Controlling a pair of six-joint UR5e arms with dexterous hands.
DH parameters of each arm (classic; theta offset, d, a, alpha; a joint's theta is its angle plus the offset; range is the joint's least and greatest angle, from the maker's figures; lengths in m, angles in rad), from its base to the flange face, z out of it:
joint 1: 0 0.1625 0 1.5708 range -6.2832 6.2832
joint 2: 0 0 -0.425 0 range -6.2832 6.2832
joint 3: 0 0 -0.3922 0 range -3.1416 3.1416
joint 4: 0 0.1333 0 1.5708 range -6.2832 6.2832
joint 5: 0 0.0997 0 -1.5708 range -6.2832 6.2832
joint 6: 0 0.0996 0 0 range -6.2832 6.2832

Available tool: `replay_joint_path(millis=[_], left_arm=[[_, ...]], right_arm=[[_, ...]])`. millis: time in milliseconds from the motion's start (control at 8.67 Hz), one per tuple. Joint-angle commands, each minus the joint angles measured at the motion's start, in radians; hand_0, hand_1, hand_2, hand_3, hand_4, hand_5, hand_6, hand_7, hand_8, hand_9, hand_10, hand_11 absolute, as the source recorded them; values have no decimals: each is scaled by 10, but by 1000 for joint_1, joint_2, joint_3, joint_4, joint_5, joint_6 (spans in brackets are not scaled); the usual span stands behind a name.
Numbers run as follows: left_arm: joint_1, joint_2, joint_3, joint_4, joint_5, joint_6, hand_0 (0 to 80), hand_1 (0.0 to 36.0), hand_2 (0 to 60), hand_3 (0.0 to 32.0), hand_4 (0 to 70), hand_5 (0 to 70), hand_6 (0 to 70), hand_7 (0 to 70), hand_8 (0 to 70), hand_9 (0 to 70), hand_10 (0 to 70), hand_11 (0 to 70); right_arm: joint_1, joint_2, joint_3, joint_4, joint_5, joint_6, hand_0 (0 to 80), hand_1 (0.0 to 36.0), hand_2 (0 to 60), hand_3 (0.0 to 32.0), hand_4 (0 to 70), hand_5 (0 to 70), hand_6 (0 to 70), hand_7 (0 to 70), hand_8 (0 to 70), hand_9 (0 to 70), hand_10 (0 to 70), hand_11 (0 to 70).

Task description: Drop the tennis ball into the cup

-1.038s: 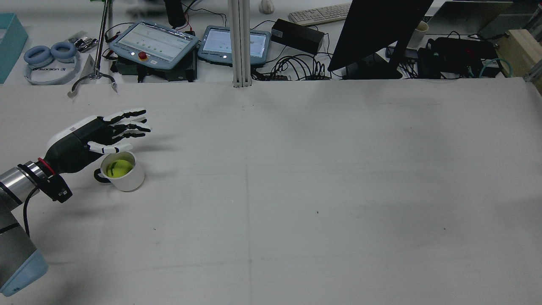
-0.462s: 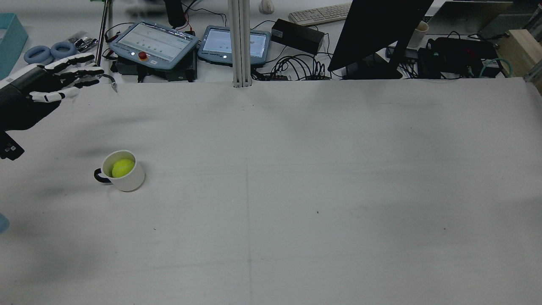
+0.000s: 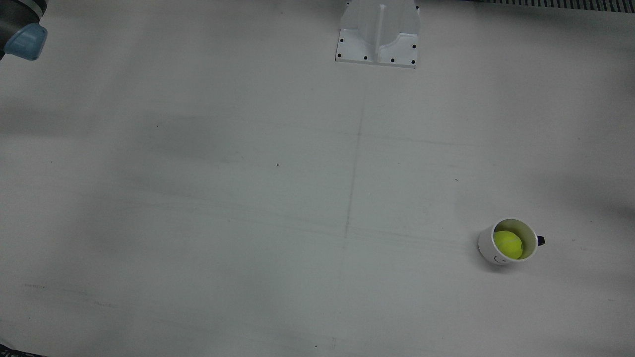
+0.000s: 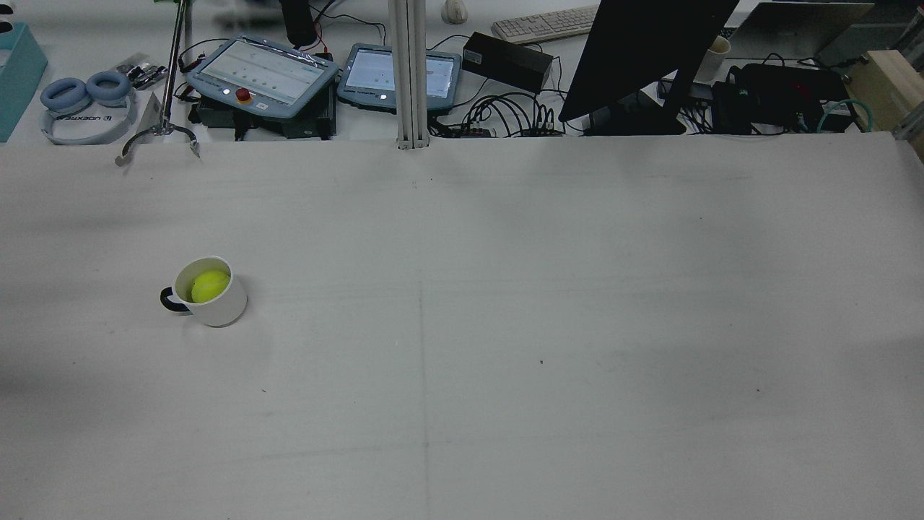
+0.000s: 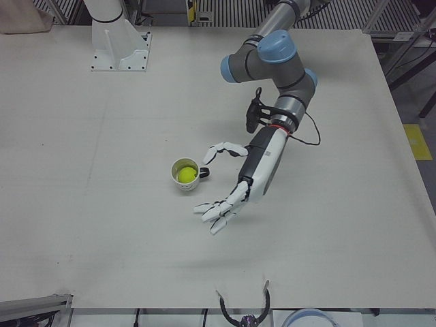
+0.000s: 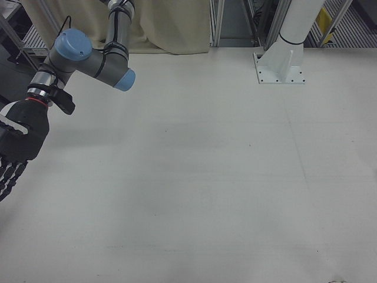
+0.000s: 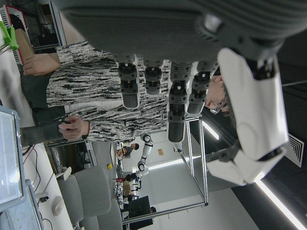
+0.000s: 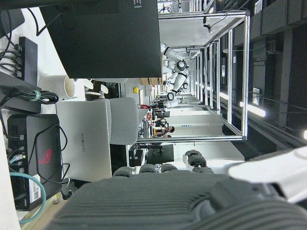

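A white cup (image 4: 220, 310) with a dark handle stands upright on the table's left side in the rear view. The yellow-green tennis ball (image 4: 209, 286) lies inside it. Cup (image 3: 488, 248) and ball (image 3: 507, 244) also show in the front view. Only my left fingertips show in the rear view's top left corner. In the left-front view my left hand (image 5: 253, 174) hangs just beside the cup (image 5: 191, 185), fingers spread, holding nothing. My right hand (image 6: 20, 138) is at the left edge in the right-front view, fingers pointing down, empty. Both hand views face the room.
Beyond the table's far edge are two teach pendants (image 4: 263, 76), headphones (image 4: 83, 94), cables and a dark monitor (image 4: 642, 50). A white pedestal base (image 3: 378, 32) stands at the table's robot side. The right arm's blue elbow cap (image 3: 25, 42) shows at a corner.
In the rear view my left hand rose from over the cup, swung away left and left the frame but for its fingertips. The ball stays in the cup, and the cup has not moved.
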Motion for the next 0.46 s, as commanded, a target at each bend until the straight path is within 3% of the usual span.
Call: replay_joint_path(millis=[0, 115, 231, 346], left_arm=[[-49, 12, -5, 6, 9, 3, 496, 205, 400, 0, 254, 129, 414, 220, 139, 114, 144, 223], [-49, 22, -7, 6, 9, 3, 494, 205, 404, 0, 254, 133, 436, 220, 144, 116, 142, 221], [-44, 38, -7, 6, 9, 3, 495, 206, 395, 0, 248, 121, 372, 228, 131, 116, 143, 223], [-41, 57, -7, -1, 9, 3, 491, 199, 396, 0, 245, 128, 414, 217, 139, 114, 146, 226]], right_arm=[[0, 0, -1, 0, 0, 0, 0, 0, 0, 0, 0, 0, 0, 0, 0, 0, 0, 0], [0, 0, 1, 0, 0, -1, 0, 0, 0, 0, 0, 0, 0, 0, 0, 0, 0, 0], [0, 1, 1, 0, 0, -1, 0, 0, 0, 0, 0, 0, 0, 0, 0, 0, 0, 0], [0, 1, -1, 0, 0, -1, 0, 0, 0, 0, 0, 0, 0, 0, 0, 0, 0, 0]])
